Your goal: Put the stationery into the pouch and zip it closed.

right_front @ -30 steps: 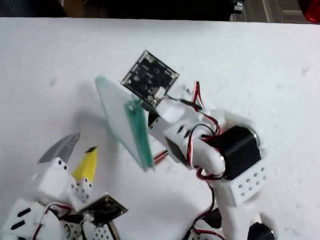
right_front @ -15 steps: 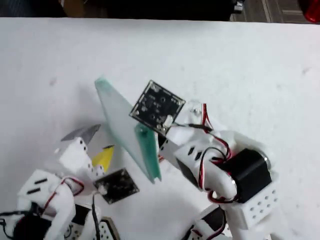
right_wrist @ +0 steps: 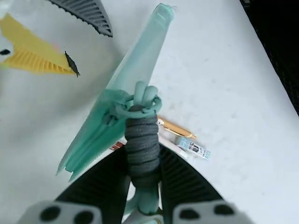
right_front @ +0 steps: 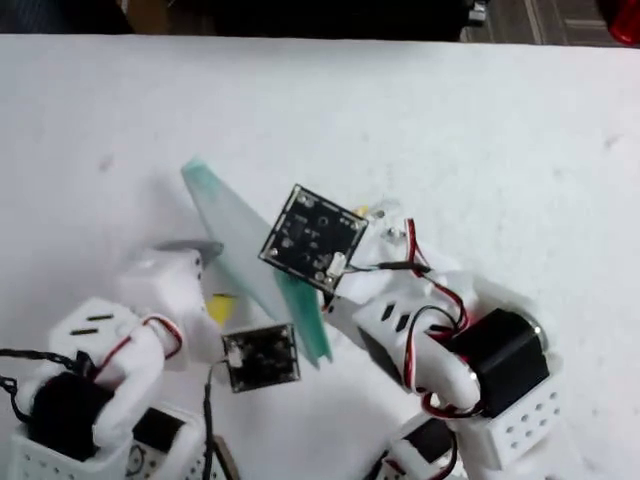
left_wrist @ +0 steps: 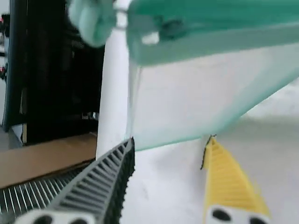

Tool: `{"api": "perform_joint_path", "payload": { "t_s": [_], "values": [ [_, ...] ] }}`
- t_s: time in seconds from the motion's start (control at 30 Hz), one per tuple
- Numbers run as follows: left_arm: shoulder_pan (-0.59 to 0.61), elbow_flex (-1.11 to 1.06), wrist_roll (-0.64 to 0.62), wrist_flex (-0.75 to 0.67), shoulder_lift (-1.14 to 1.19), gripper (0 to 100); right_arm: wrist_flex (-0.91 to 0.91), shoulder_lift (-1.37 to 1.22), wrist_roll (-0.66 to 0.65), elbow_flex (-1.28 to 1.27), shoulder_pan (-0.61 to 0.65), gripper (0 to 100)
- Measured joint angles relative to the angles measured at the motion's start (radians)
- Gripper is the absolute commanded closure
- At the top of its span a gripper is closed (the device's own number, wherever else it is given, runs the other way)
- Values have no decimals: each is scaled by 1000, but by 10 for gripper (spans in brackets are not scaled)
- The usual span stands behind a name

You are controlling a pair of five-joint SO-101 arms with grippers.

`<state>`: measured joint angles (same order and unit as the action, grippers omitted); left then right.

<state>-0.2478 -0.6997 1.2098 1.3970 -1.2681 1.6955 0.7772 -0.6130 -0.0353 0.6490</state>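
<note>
The pouch [right_front: 235,235] hangs tilted over the mid tabletop [right_front: 480,120], the right gripper [right_wrist: 142,158] pinching its zip pull [right_wrist: 141,140]; the left gripper [left_wrist: 169,139] is spread at its near edge; stationery [right_wrist: 183,138] lies just right. Advised: clamp one lip squarely; part the mouth gently.

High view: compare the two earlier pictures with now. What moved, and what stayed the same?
The left gripper swung in from the near-left corner, open, to the pouch. The right gripper drew back slightly towards the near edge, carrying the pouch along. It stays shut on the pouch.
</note>
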Motion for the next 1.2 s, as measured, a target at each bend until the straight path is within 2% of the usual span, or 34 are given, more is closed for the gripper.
{"api": "perform_joint_path", "payload": {
  "t_s": [0.17, 0.4, 0.53, 0.67, 0.9, 1.07, 1.2],
  "values": [
    [-49, 0, -12, -52, 9, 744, 0, 2, -2, -8, 0, 981],
    [-54, 0, -169, -112, 9, 744, -18, 2, -2, -61, 5, 981],
    [-60, -32, -261, -176, 9, 743, -18, 2, -2, -68, 107, 981],
    [-75, -51, -304, -199, 9, 743, -31, 3, 2, -68, 169, 981],
    [-133, -51, -315, -186, 9, 744, -44, 18, 23, -71, 170, 981],
    [-133, -51, -315, -157, -17, 744, -118, 9, 28, -71, 66, 981],
    [-124, -61, -327, -51, -140, 745, -255, -21, 52, -71, -51, 981]
  ]
}}
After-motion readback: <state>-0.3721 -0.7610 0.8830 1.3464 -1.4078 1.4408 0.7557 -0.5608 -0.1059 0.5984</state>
